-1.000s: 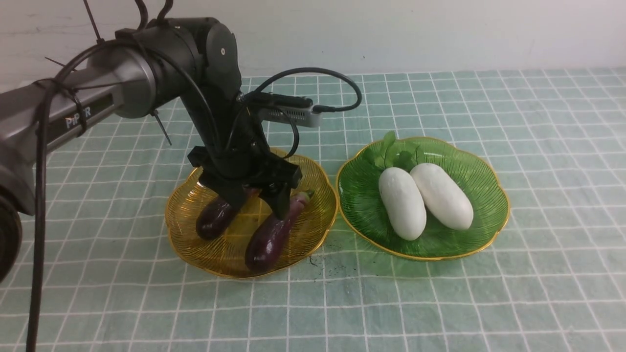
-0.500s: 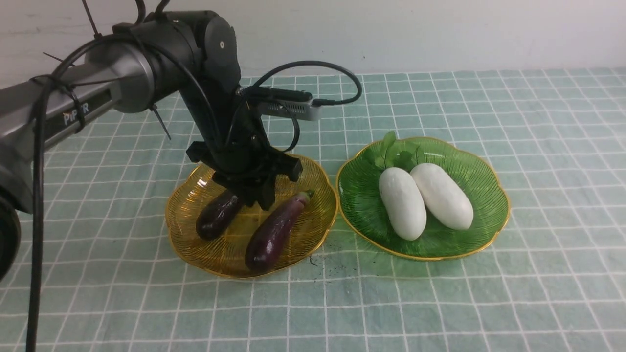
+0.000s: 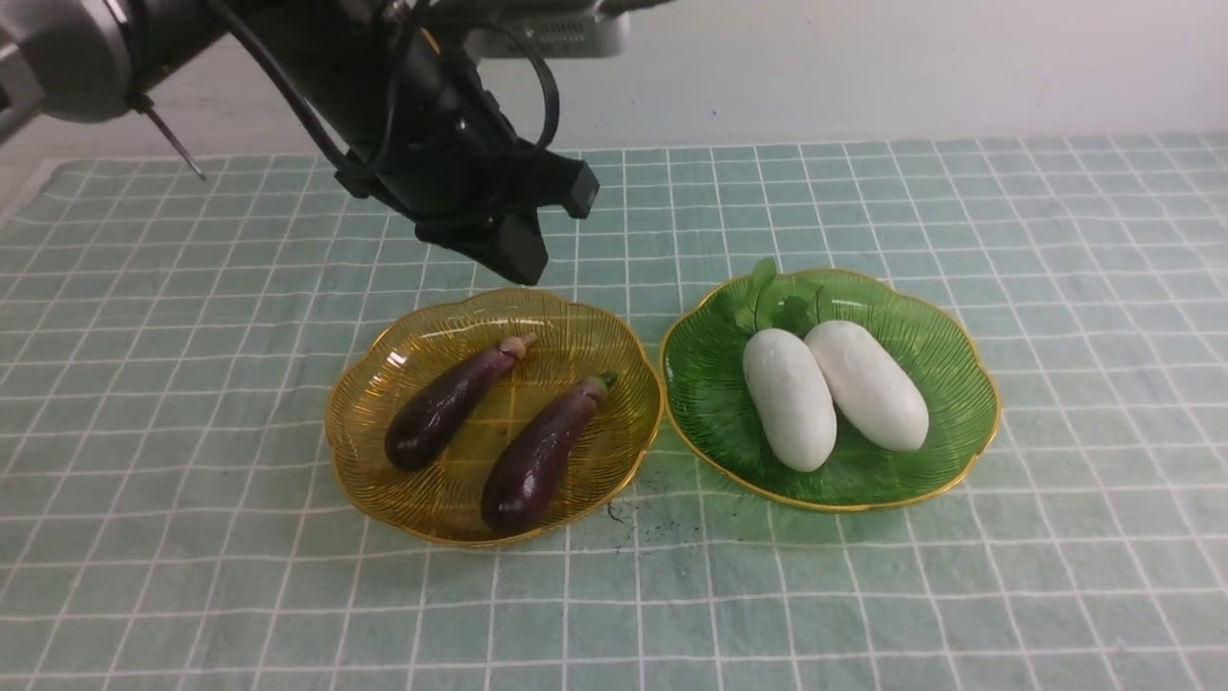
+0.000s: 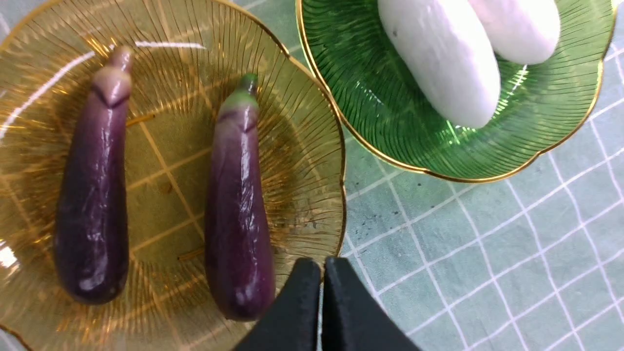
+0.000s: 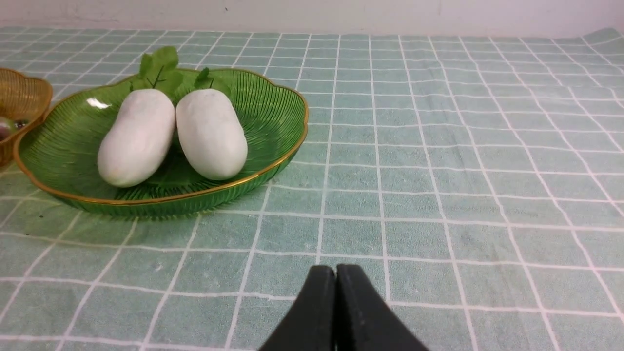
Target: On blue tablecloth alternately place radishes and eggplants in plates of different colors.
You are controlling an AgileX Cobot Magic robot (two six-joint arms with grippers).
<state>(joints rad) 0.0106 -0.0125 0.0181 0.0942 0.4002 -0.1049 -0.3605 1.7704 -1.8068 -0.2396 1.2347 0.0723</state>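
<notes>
Two dark purple eggplants lie side by side in the amber plate (image 3: pixel 384 369): one with a tan stem (image 3: pixel 449 399) (image 4: pixel 92 180), one with a green stem (image 3: pixel 539 451) (image 4: pixel 237 200). Two white radishes (image 3: pixel 789 398) (image 3: pixel 866 384) with green leaves rest in the green plate (image 3: pixel 950 355) (image 5: pixel 273 105) to the right. Both plates stand on the blue tablecloth (image 3: pixel 863 595). My left gripper (image 3: pixel 523 264) (image 4: pixel 322 265) hangs shut and empty, well above the amber plate's near rim. My right gripper (image 5: pixel 336 273) is shut and empty, low over bare cloth right of the green plate; the front view does not show it.
A white wall (image 3: pixel 863 67) runs along the cloth's far edge. Small dark specks (image 3: pixel 638 518) lie on the cloth between the plates' near rims.
My left gripper shut empty over the eggplants, then rose and drew back from the amber plate. Both eggplants stayed in the plate. Radishes unchanged.
</notes>
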